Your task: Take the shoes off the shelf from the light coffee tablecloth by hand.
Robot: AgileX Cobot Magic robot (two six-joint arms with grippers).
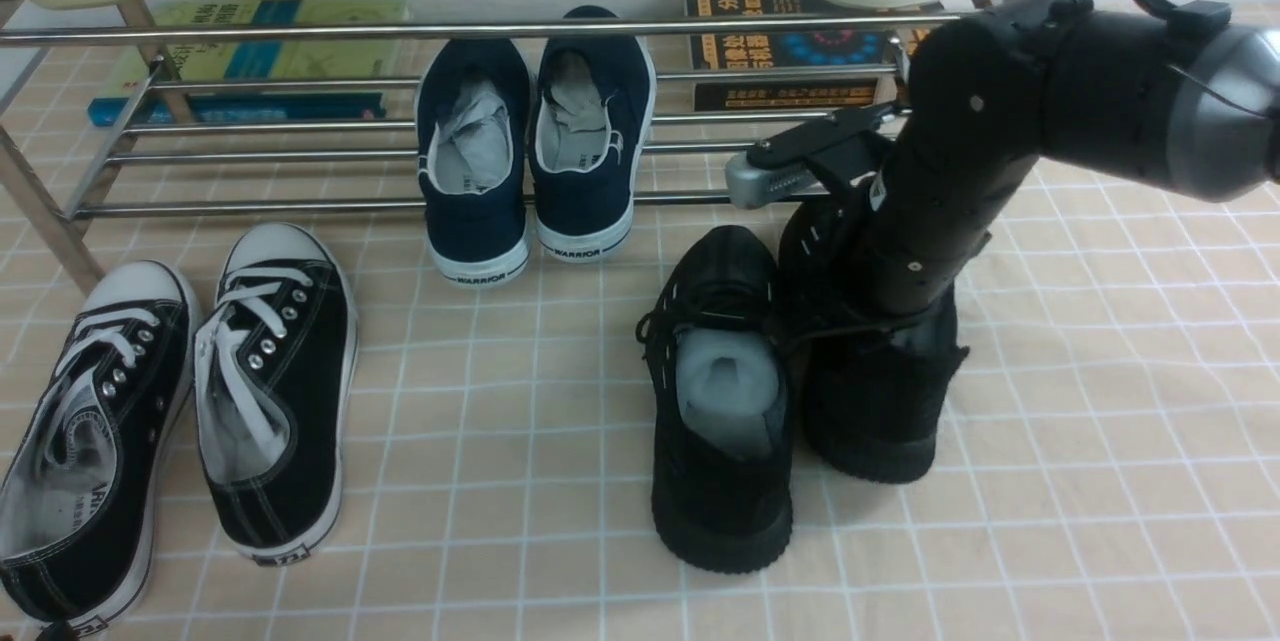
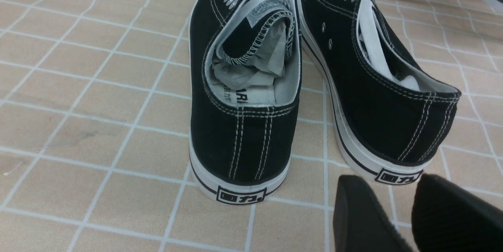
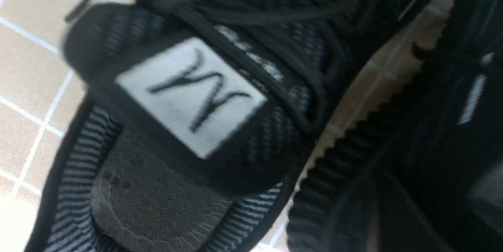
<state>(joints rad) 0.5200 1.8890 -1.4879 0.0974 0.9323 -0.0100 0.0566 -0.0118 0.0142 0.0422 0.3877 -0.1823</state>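
- Reaching down onto the right-hand one (image 1: 872,421) of the all-black knit sneakers (image 1: 720,411), the right arm (image 1: 930,221) hid the right gripper. I could not tell whether its jaws were apart or clamped on the shoe.
- The blurred right wrist view showed only a white-labelled tongue (image 3: 188,94) and a ribbed sole edge (image 3: 346,153), so it did not settle the matter.
- The left gripper (image 2: 387,189) hung with its jaws apart and empty, just behind the heels of the black canvas sneakers with white toe caps (image 2: 243,126).
- Both knit sneakers stood close together on the light beige grid-printed tablecloth (image 1: 1100,421), in front of the shiny chrome-tube shelf (image 1: 400,29) and off its rails. The task looked nearly finished.
- Loose black laces (image 1: 690,306) trailed between the pair. A careless pull away could probably snag them and drag or topple the neighbouring sneaker.
- A sweep backward risked striking the shelf's front rail, or the navy white-soled shoes (image 1: 530,151) resting on it.
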